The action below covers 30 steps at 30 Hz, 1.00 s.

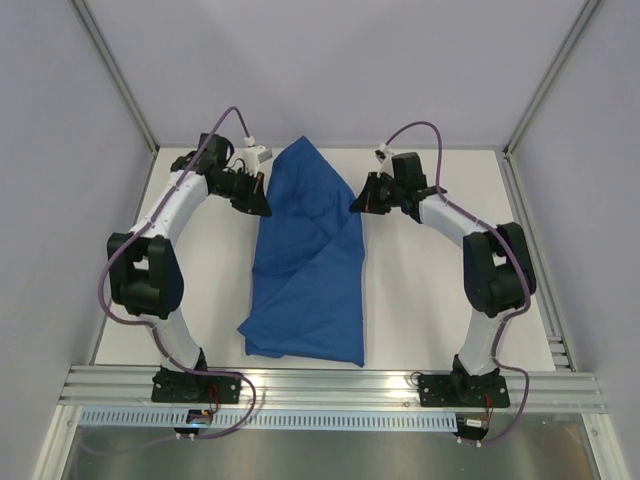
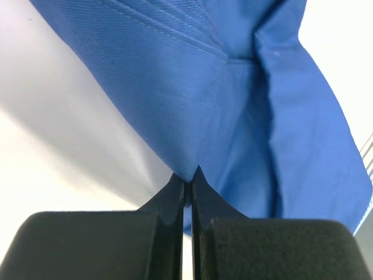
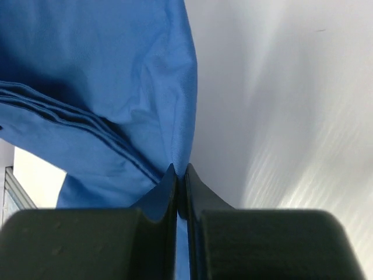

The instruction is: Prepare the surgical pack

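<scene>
Surgical pack [image 1: 305, 270], a creased royal-blue drape, is being held in the middle of the table [image 1: 440, 300]. Its near portion is lying flat toward the arm bases, and its far portion is being gripped on both sides. The left gripper [image 1: 257, 203] is being pressed together on the drape's left edge. In the left wrist view only a hairline gap is showing between the jaws, with a peak of cloth being pinched at the very tips. The right gripper [image 1: 358, 203] is likewise being clamped on the right edge, where several stacked layers are running in beside the fingers [image 3: 163, 195].

The step in hand is judged to be a fold or a spread of the far end. For this to be done well, both edges should be carried at equal height and pace, so that the cloth is being kept taut between the grips and no diagonal crease is being dragged across it. Since the holds are being made at the fingertips only, a slip is being risked on either side, and sudden pulls are to be avoided. Whether every layer is being caught on the right cannot be told.
</scene>
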{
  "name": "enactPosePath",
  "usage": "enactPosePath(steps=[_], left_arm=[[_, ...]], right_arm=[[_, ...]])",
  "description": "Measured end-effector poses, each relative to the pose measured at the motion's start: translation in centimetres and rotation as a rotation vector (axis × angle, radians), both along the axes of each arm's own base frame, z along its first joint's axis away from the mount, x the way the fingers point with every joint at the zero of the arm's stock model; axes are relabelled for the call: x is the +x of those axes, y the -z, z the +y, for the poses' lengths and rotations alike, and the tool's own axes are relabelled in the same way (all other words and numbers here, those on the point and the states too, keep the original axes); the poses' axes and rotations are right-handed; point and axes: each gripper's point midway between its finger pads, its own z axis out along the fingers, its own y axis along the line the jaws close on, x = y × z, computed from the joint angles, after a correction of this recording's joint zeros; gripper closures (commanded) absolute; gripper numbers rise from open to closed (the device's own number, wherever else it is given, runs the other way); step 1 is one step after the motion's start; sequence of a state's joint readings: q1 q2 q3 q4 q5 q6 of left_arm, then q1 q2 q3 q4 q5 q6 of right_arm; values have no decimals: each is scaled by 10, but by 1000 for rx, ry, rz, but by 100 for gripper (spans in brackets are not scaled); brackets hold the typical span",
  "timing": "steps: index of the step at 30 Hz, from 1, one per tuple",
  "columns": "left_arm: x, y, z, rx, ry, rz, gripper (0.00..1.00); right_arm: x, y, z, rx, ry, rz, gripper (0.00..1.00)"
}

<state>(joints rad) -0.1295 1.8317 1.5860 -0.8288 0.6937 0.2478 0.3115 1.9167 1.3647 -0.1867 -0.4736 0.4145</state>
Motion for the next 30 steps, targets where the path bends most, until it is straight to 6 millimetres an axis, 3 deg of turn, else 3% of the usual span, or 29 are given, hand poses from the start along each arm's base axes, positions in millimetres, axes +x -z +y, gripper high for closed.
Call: enactPosePath(steps=[4,8,15,17,20,24,27,28,30], left_arm=[[-31,-11,1,-11,61,-49,100],[-64,-7,4,-17,111,-51,100],[-120,-28,5,-41,212,-138,100],[-133,-27,6,-45,239,-146,100],[-154,-7,8,-48,264,-100,100],[-183,36,14,-33,275,29,100],[-194,54,17,-25,285,81,100],[-195,56,17,-23,292,80,100],[-194,58,17,-21,308,69,100]], right_arm=[[-28,-28,-7,30,-5,-65,99],[-61,-35,-11,45,-22,-77,99],[-128,-59,-15,80,-69,-148,100],[-148,-63,-13,91,-92,-170,99],[-178,-52,-10,93,-121,-158,99],[-218,-3,-6,71,-153,-41,94],[-234,25,-7,50,-152,34,77],[-236,29,-8,47,-149,50,56],[-238,29,-8,47,-157,54,39]])
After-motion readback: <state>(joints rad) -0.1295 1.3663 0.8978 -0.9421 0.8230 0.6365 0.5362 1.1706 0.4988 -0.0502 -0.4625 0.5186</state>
